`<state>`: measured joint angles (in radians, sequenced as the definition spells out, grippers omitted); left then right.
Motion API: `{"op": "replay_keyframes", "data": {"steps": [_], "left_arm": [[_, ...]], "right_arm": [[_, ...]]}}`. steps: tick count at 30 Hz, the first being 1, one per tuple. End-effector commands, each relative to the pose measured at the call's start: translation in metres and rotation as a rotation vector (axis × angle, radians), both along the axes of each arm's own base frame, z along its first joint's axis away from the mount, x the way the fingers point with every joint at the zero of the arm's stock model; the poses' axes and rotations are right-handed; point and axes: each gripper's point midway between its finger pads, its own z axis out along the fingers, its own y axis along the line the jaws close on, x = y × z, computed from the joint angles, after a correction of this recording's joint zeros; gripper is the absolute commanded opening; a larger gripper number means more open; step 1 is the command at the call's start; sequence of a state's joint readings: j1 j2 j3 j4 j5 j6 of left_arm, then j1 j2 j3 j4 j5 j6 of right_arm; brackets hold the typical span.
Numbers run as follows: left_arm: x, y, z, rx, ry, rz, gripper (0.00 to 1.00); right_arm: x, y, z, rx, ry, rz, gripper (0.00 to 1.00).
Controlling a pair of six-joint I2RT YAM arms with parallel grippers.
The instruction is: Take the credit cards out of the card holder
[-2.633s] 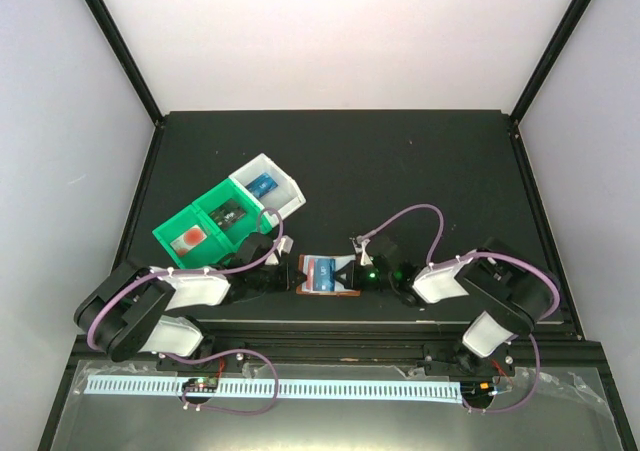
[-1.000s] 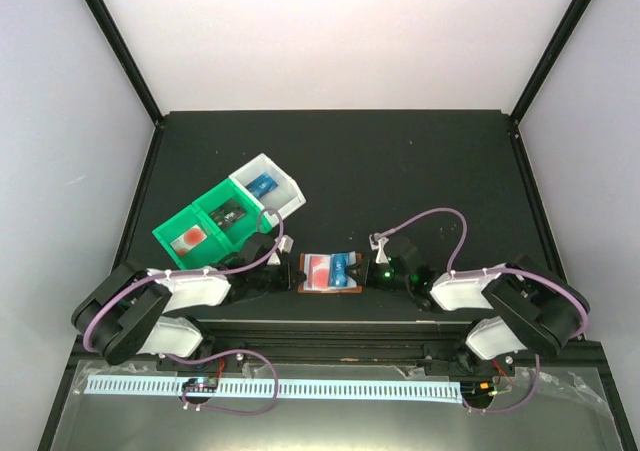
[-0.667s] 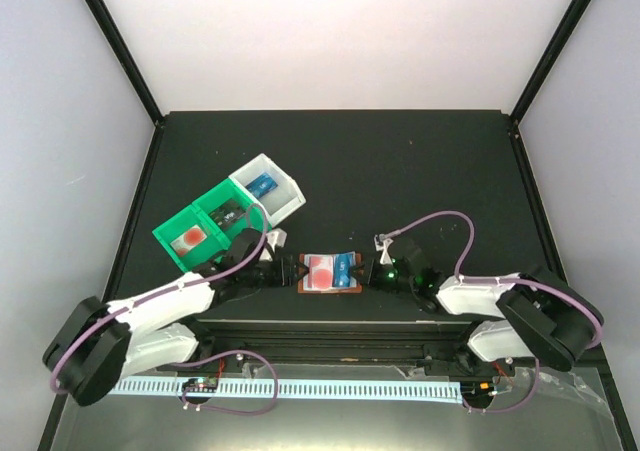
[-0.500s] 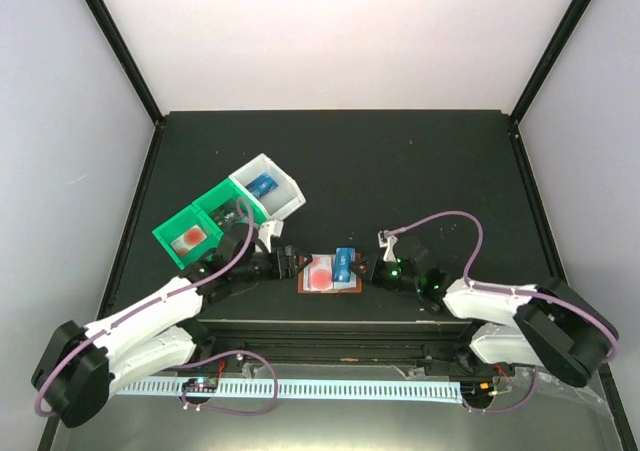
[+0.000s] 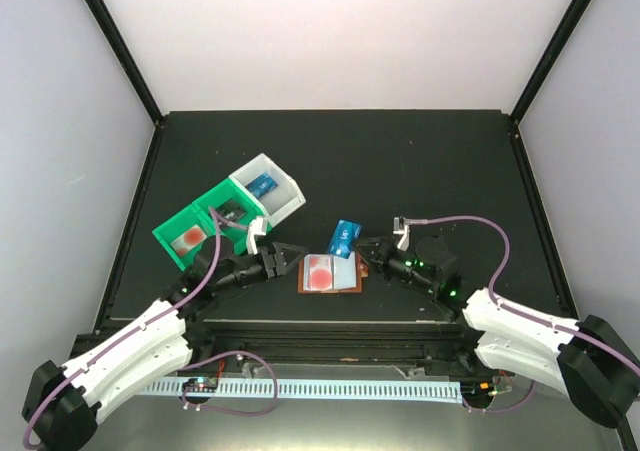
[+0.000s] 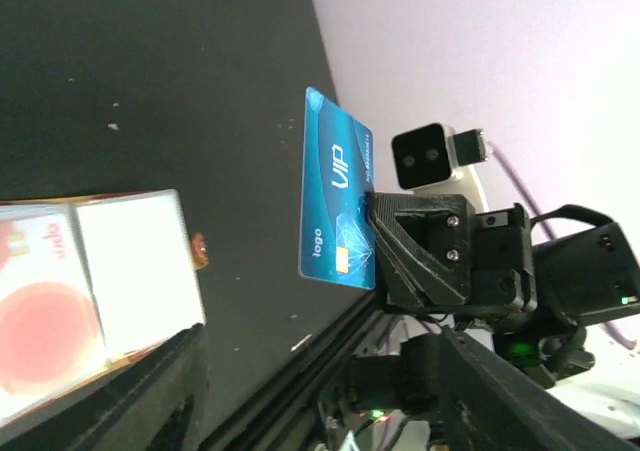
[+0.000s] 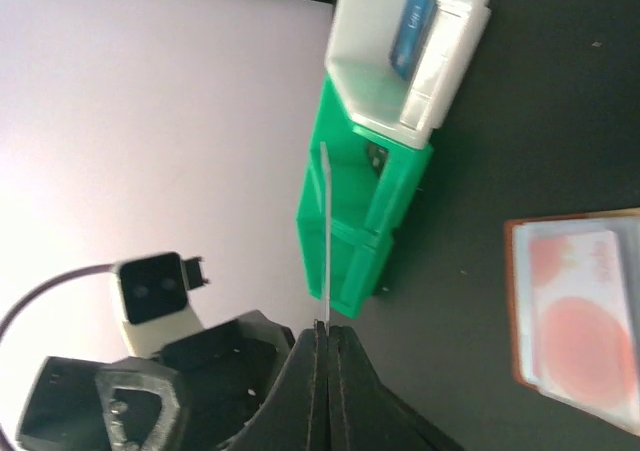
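Your right gripper [image 5: 364, 252] has the glossy blue plastic card [image 5: 344, 237] out of the flat brown bifold card holder [image 5: 343, 274].
Half a second ago that card sat at the holder's right pocket. Now it hangs just past the far right corner, fingers clamped tight on one edge. Your left gripper [image 5: 291, 260] has backed off the holder, jaws spread wide, holding nothing. A red card [image 5: 318, 271] shows blurred through the left pocket. From the right wrist, the blue card is an edge-on sliver. The holder lies near the black table's [image 5: 400, 161] front edge, with open room beyond.
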<state>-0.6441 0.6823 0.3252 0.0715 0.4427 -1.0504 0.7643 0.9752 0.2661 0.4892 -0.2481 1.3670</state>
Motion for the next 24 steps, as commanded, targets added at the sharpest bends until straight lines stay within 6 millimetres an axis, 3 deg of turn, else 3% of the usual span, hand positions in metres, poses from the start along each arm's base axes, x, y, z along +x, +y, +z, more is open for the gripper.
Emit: {"op": "replay_keyframes", "data": {"steps": [1,6,14,24], "left_arm": [[-0.004,-0.005,0.038,-0.156,-0.038,-0.015,0.58],[-0.008,-0.011,0.047,-0.205,-0.058,-0.052,0.48],[-0.010,-0.023,0.053,-0.222,-0.044,-0.089,0.40],[-0.003,-0.020,0.056,-0.225,-0.050,-0.043,0.22]], "right_arm": [[0.007,-0.002,0.037,0.174,0.013,-0.073,0.01],[0.003,0.010,0.057,0.247,0.015,-0.043,0.01],[-0.003,0.028,0.075,0.305,0.011,-0.001,0.01],[-0.007,0.032,0.077,0.295,-0.003,0.008,0.01]]}}
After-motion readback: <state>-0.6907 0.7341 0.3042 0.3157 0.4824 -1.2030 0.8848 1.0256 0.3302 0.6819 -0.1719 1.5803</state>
